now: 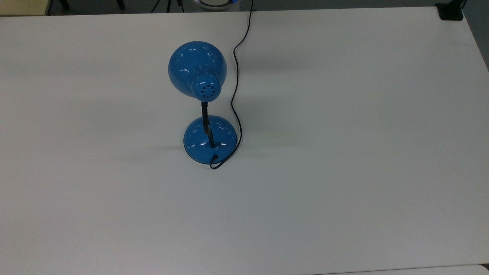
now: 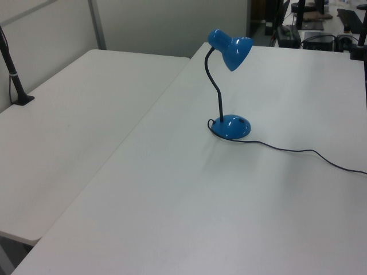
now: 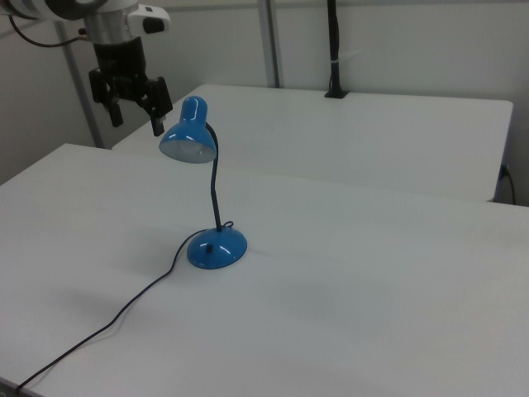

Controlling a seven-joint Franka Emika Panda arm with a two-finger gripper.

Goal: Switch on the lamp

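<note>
The lamp is glossy blue with a dome shade, a black bent neck and a round base. It stands upright on the white table. In the left view the lamp has its shade tipped toward the left view's right. In the right view the lamp stands left of centre, with a small black switch on its base and no glow under the shade. My gripper hangs open in the air, just to the right view's left of the shade and apart from it.
A thin black cord runs from the base off the far table edge; the cord trails toward the right view's bottom left. A second white table adjoins, carrying a black clamped post. A black clamp sits at the top view's upper right corner.
</note>
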